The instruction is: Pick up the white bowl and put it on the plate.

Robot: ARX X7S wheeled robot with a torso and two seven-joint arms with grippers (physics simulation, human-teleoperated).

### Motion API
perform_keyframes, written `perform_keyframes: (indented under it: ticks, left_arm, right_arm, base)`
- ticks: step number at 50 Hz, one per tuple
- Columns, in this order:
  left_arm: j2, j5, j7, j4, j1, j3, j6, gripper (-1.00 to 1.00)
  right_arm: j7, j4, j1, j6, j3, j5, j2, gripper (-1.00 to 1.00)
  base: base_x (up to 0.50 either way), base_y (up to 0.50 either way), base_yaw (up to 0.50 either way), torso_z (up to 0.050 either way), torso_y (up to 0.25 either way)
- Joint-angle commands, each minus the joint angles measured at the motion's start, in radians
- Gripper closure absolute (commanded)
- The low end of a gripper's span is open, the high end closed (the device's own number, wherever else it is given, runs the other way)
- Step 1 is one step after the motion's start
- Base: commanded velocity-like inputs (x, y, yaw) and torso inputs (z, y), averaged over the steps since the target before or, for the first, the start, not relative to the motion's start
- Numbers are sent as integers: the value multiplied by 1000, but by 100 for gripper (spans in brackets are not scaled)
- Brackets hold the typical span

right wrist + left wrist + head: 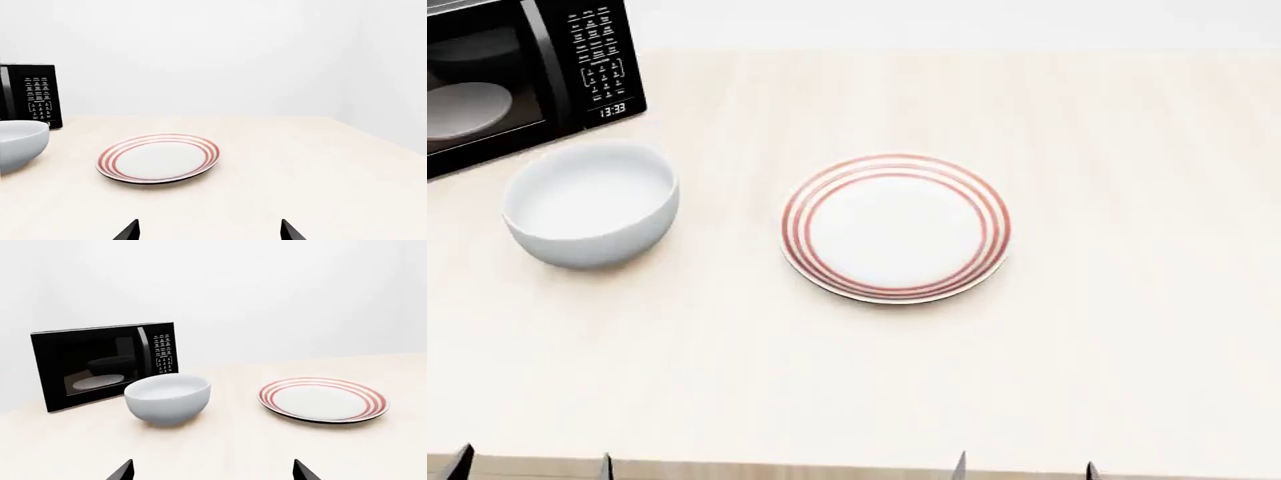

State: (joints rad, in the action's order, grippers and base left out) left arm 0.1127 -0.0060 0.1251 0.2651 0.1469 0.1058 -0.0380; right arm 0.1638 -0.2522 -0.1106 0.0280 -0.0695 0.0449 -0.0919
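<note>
One white bowl (591, 203), one plate (896, 227), one microwave (521, 75).

We see a plain glossy white bowl (591, 203), a white plate (896, 227) with two thin red rings near its rim, a black microwave (515, 75) with white keypad markings, and a pale beige table (1121, 330).

plate (159, 159) beside white bowl (20, 145)

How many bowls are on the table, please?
1. The white bowl stands on the table in front of the microwave, to the left of the plate and apart from it. Nothing seems hidden.
</note>
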Motion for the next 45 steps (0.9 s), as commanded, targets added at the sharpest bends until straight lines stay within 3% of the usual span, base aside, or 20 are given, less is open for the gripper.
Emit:
perform_keyframes:
  ticks: [1,24,45]
  left_arm:
    - [19,1,23,123,38,11,24,-100]
    - [42,4,61,319,72,29,113,-100]
    - [62,-5,81,372,83,41,132,-100]
  right_arm:
    - [37,-138,-40,36,1,8,-18,-100]
    - [85,-359,-84,99,-26,3,-47,-100]
    - [94,-353,-90,65,-40,24,-73,-100]
  base:
    - [0,0,0,0,0]
    - [0,0,0,0,0]
    - [3,0,0,0,0]
